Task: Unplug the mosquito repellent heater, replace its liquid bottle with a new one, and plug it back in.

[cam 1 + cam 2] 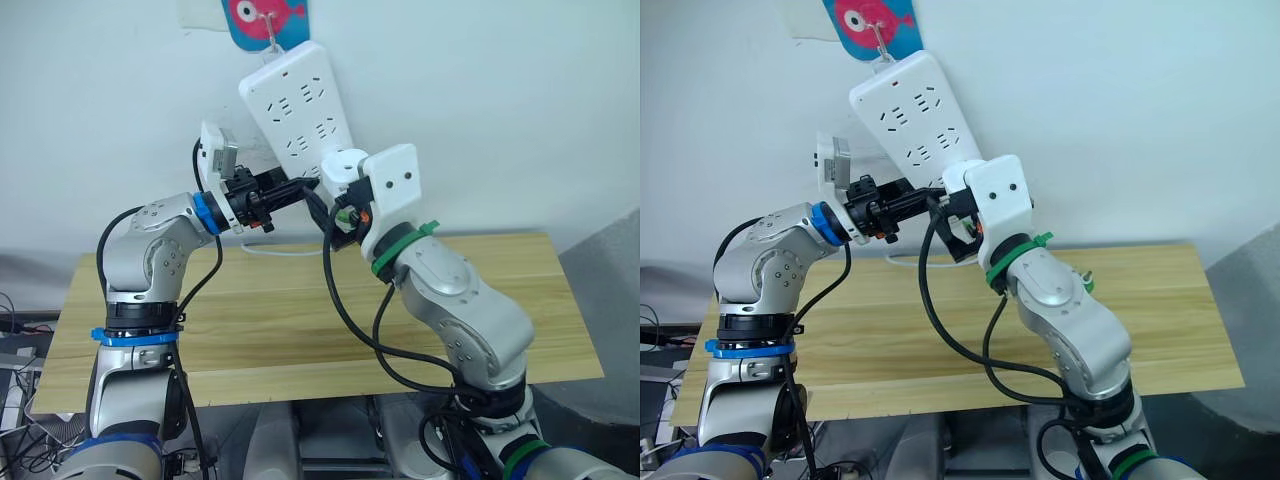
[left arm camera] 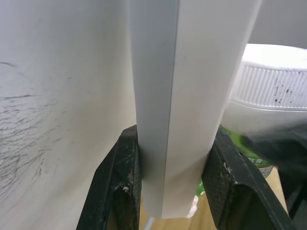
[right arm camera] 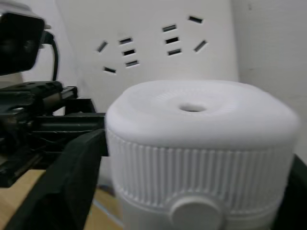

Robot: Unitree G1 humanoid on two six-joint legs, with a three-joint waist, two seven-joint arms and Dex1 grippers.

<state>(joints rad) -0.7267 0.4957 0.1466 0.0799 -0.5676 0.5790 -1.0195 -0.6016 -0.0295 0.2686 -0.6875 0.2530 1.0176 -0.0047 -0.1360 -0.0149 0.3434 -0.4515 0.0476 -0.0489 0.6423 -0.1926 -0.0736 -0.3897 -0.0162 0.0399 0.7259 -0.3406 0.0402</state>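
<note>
One mosquito repellent heater [image 3: 201, 148] being released by right hand [image 1: 335, 205]; left hand [image 2: 168, 187] clamps one power strip [image 1: 300, 105]

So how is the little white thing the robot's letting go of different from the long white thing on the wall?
The mosquito repellent heater is short and rounded with ribbed sides; the power strip is long and flat. The heater has one round hole on top; the strip has many slot sockets. The right gripper is letting go of the heater; the left gripper clamps the strip's edge. Both are white plastic.

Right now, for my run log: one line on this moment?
left gripper: shut on power strip | right gripper: letting go of heater | heater at strip's lower end
</note>
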